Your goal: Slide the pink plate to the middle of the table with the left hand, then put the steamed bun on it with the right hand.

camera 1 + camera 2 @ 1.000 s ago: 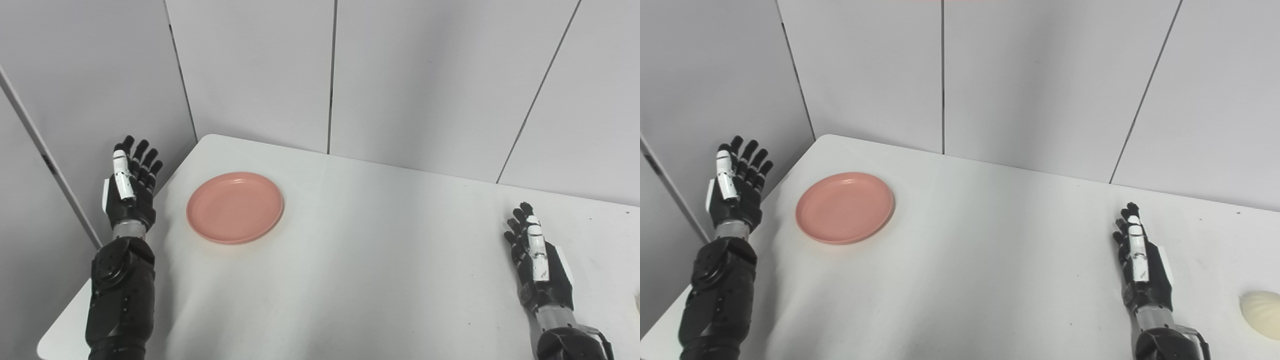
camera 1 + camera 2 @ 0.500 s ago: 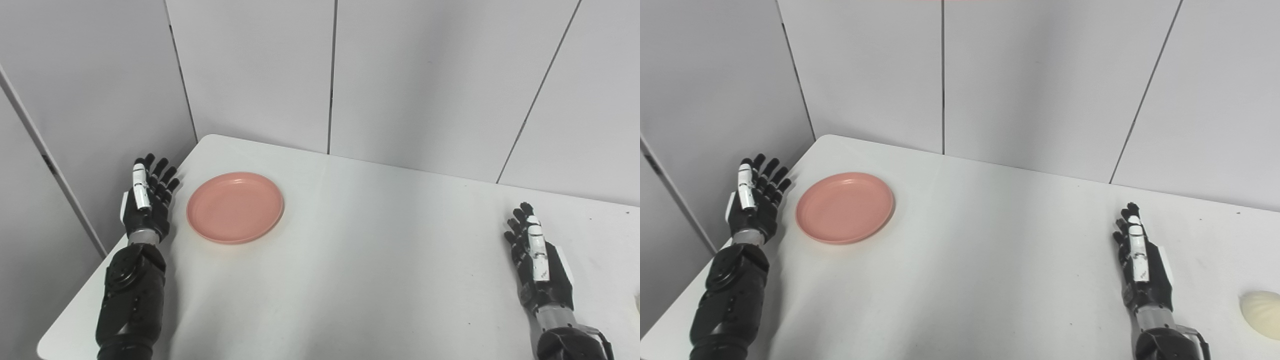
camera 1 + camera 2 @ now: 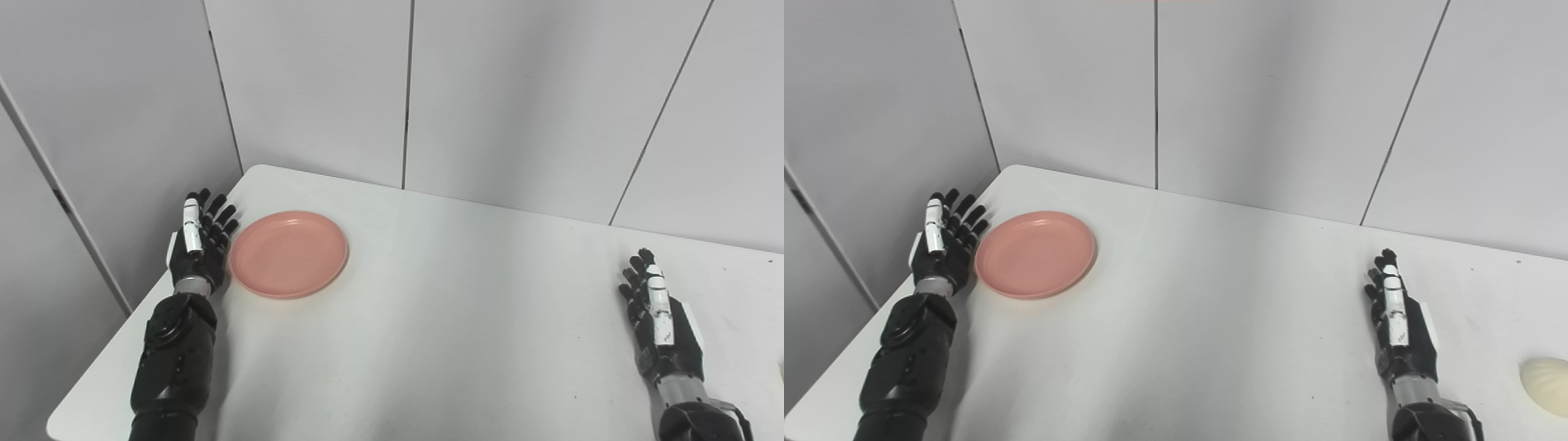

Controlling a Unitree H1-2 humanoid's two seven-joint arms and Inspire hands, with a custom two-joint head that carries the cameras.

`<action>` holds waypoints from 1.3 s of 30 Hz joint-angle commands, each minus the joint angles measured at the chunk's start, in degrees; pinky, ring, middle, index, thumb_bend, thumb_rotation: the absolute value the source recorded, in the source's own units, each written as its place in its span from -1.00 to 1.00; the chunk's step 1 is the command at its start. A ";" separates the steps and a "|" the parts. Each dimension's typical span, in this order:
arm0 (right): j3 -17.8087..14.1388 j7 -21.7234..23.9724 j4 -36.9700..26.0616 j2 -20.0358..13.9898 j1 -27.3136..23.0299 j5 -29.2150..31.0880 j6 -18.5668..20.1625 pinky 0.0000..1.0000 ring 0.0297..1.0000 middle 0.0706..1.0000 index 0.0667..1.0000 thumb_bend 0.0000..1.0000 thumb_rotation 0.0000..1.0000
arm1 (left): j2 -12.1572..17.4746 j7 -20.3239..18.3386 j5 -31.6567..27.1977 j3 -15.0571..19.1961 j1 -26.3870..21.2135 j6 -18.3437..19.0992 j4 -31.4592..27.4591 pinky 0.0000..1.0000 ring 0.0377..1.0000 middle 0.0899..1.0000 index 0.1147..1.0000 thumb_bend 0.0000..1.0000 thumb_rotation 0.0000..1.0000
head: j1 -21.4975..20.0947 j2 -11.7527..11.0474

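The left hand [image 3: 197,245] stands edge-on at the left side of the table [image 3: 429,318], fingers straight, spread a little and pointing away from the robot, holding nothing. Its palm faces the plate [image 3: 288,254], and the hand sits just beside the plate's left rim; whether it is touching the rim I cannot tell. The black forearm rises from the bottom left corner of the view and leans slightly toward the plate.

The right hand [image 3: 1399,327] is well apart on the far right side of the table, also upright on its edge with fingers extended and empty, its white-backed thumb side turned up.

The plate is round, shallow and salmon pink, with a low raised rim and nothing on it. It lies flat near the back left corner of the white table, well to the left of the table's middle.

The bun [image 3: 1545,378] is pale cream with pleated ridges, lying on the table at the right edge of the right eye view, to the right of the right hand and not touching it
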 commanded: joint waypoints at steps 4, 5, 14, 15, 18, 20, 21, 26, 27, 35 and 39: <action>-0.97 -1.87 1.08 -1.25 2.52 -0.85 3.36 1.00 1.00 1.00 1.00 -0.68 1.00 | -0.48 -1.96 0.29 -1.65 -2.09 0.38 3.48 0.85 0.80 0.82 0.85 -0.24 1.00 | -0.21 0.11; -0.93 -1.79 1.25 -1.31 2.48 -0.87 3.31 1.00 1.00 1.00 1.00 -0.68 1.00 | -0.71 -2.02 0.29 -1.80 -2.27 0.52 3.94 0.84 0.79 0.80 0.83 -0.24 1.00 | -0.27 0.12; -0.79 -2.41 0.35 -1.05 2.64 -1.44 3.99 1.00 1.00 1.00 1.00 -0.67 1.00 | -2.05 -4.99 2.17 -6.49 -2.87 1.49 6.29 0.85 0.80 0.82 0.84 -0.22 1.00 | -0.91 0.36; -0.80 -2.41 0.44 -1.01 2.64 -1.43 3.88 1.00 0.99 1.00 1.00 -0.68 1.00 | -2.31 -5.13 2.33 -7.00 -2.89 1.91 6.35 0.84 0.80 0.82 0.83 -0.22 1.00 | -0.99 0.36; -0.72 -2.34 0.52 -0.95 2.69 -1.41 3.59 1.00 1.00 1.00 1.00 -0.69 1.00 | -3.08 -5.44 2.60 -8.12 -2.86 3.10 6.13 0.85 0.79 0.82 0.83 -0.23 0.99 | -1.34 0.42; -0.59 -2.33 0.41 -0.93 2.78 -1.55 3.35 1.00 1.00 1.00 1.00 -0.68 1.00 | -3.52 -6.14 3.00 -9.14 -2.86 3.43 6.27 0.85 0.80 0.82 0.84 -0.24 1.00 | -1.53 0.44; -0.54 -2.40 0.33 -0.90 2.82 -1.65 3.29 1.00 1.00 1.00 1.00 -0.68 1.00 | -3.69 -6.44 3.02 -9.47 -2.89 3.53 6.40 0.85 0.80 0.82 0.84 -0.24 1.00 | -1.56 0.44; -0.60 -2.61 0.12 -0.63 2.90 -1.65 3.80 1.00 1.00 1.00 1.00 -0.67 1.00 | -4.67 -6.90 4.17 -11.55 -2.74 4.28 5.90 0.83 0.80 0.81 0.82 -0.25 1.00 | -2.42 0.54; -0.61 -2.62 0.09 -0.57 2.91 -1.59 3.86 1.00 1.00 1.00 1.00 -0.67 1.00 | -4.92 -7.01 4.26 -11.83 -2.70 4.46 5.78 0.83 0.80 0.81 0.81 -0.25 0.99 | -2.59 0.57; -0.70 -3.34 -0.35 0.00 3.09 -1.43 4.38 1.00 0.97 0.98 0.99 -0.63 1.00 | -7.35 -7.95 5.85 -15.11 -2.17 5.65 4.28 0.79 0.79 0.80 0.78 -0.23 0.92 | -4.11 0.94; -0.45 -3.14 -0.42 0.05 3.19 -1.27 4.18 1.00 0.99 1.00 1.00 -0.64 1.00 | -8.67 -8.21 7.61 -17.52 -1.73 6.22 3.68 0.77 0.77 0.78 0.77 -0.25 0.96 | -4.98 1.13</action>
